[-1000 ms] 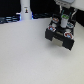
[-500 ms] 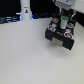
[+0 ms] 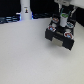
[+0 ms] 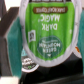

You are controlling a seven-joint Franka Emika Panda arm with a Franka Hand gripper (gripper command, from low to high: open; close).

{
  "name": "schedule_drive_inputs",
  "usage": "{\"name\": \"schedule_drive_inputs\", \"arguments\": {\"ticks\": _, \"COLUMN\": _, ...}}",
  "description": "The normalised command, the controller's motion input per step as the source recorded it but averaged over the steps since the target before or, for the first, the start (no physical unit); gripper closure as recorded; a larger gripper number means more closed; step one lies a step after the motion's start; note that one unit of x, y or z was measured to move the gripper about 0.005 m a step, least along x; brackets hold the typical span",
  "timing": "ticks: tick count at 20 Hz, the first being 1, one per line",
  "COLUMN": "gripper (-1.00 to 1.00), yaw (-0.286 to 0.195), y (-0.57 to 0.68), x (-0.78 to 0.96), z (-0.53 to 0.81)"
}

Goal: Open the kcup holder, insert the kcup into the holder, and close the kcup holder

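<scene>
Filling most of the wrist view, the kcup (image 4: 44, 33) shows its green foil lid close up, its rim cut off by the frame at the top. Blurred teal gripper pads flank it, and the exterior view shows the jaws holding it. In the exterior view the gripper (image 3: 64, 15) hangs over the holder (image 3: 61, 34), hiding its back edge; the pod slots are too small to read. A white robot arm's column stands well apart. The pale worktop (image 3: 25, 55) lies bare toward the exterior view's left.
</scene>
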Motion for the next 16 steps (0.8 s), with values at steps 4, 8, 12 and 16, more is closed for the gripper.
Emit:
{"name": "schedule_drive_inputs", "arguments": {"ticks": 4, "gripper": 1.0, "yaw": 0.019, "y": 0.0, "x": -0.03, "z": -0.26}}
{"name": "schedule_drive_inputs", "arguments": {"ticks": 8, "gripper": 1.0, "yaw": 0.007, "y": -0.02, "x": 0.01, "z": -0.28}}
{"name": "schedule_drive_inputs", "arguments": {"ticks": 12, "gripper": 1.0, "yaw": 0.002, "y": 0.0, "x": -0.01, "z": -0.22}}
{"name": "schedule_drive_inputs", "arguments": {"ticks": 16, "gripper": 1.0, "yaw": 0.015, "y": 0.08, "x": 0.02, "z": -0.21}}
